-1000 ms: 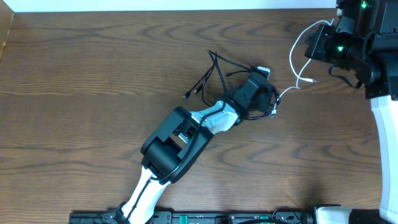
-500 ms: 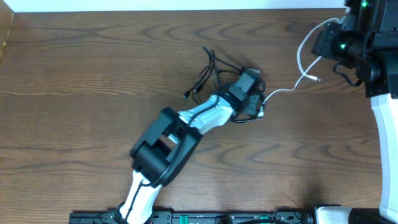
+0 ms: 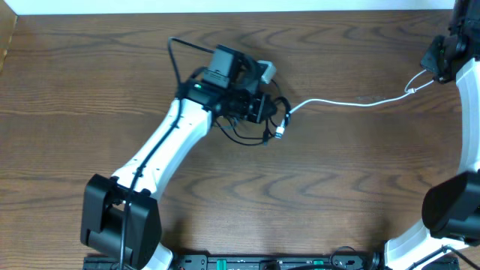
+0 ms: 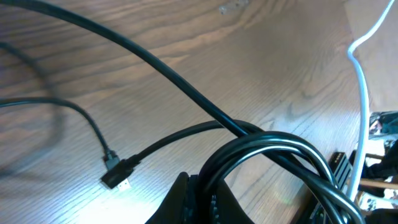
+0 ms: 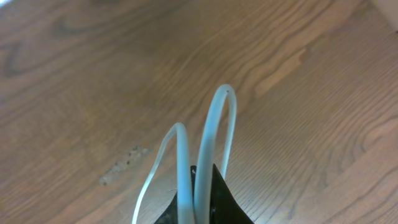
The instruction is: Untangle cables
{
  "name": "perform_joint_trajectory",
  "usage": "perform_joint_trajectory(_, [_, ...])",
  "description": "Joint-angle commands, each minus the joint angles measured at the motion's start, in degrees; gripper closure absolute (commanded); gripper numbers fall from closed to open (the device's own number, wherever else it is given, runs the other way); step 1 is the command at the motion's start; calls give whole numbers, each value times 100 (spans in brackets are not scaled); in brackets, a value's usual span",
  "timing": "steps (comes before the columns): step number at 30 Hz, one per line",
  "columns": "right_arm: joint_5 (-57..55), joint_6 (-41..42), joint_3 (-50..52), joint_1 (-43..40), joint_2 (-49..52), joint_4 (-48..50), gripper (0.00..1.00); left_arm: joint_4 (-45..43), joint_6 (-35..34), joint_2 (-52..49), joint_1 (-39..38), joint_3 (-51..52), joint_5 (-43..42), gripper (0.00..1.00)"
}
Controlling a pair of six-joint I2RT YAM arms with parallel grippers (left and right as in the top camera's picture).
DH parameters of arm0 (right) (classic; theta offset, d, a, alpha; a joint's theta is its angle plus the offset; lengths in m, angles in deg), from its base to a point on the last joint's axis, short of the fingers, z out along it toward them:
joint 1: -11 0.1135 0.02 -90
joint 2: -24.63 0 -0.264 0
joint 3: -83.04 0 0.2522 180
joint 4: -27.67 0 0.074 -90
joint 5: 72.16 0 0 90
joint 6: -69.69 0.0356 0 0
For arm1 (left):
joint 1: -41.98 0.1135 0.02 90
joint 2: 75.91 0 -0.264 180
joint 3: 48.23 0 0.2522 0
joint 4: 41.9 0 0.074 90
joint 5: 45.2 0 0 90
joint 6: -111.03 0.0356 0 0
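The black cable point(image 3: 247, 139) hangs as a bunch of loops from my left gripper point(image 3: 259, 106), which is shut on it just right of the table's middle. In the left wrist view these loops point(image 4: 267, 140) run down between the shut jaws of the left gripper point(image 4: 202, 190), and a black plug point(image 4: 117, 176) hangs above the wood. The white cable point(image 3: 345, 103) stretches from that bunch to my right gripper point(image 3: 433, 66) at the far right. A folded loop of the white cable point(image 5: 217, 124) stands out of my right gripper point(image 5: 200, 183), shut on it.
The dark wooden table point(image 3: 90, 90) spreads under everything. The left arm point(image 3: 157, 150) crosses it diagonally from the front left. The right arm's white link point(image 3: 469, 127) runs along the right edge. A pale strip borders the table's far side.
My left gripper has shut on the black cable and swung left and up with it. The right gripper has moved right, and the white cable is now drawn out nearly straight.
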Motion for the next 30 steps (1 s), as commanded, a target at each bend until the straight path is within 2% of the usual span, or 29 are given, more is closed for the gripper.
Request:
perform_joint_trajectory(1, [623, -514, -74, -24, 155, -57, 99, 66, 190, 105, 271, -4, -356, 93])
perform_joint_trajectory(3, [1429, -1099, -76, -17, 160, -9, 83, 46, 190, 103, 282, -4, -358, 93])
perform_joint_trajectory(5, [2312, -1674, -83, 2, 153, -11, 50, 9, 188, 103, 280, -4, -358, 93])
perform_joint_trajectory(7, [3458, -2253, -83, 44, 149, -83, 30, 2, 188, 103, 271, -4, -356, 92])
perform_joint_trajectory(11, [4937, -2896, -83, 136, 151, -190, 8, 4, 188, 103, 271, -4, -356, 92])
perform_joint_trajectory(15, [5648, -3606, -81, 337, 151, -385, 9, 4, 162, 103, 271, -4, -411, 93])
perform_joint_trajectory(19, [5875, -5007, -79, 1027, 162, -813, 11, -138, 26, 103, 332, -4, -1274, 93])
perform_joint_trajectory(21, [5875, -5403, -79, 1360, 164, -892, 11, -216, -98, 103, 380, -4, -1567, 93])
perform_joint_trajectory(25, [5875, -5746, -79, 1950, 164, -885, 12, -229, -361, 103, 529, -4, -1827, 93])
perform_joint_trajectory(30, [5880, -5904, -79, 2297, 164, -903, 14, -232, -402, 103, 695, -4, -1880, 92])
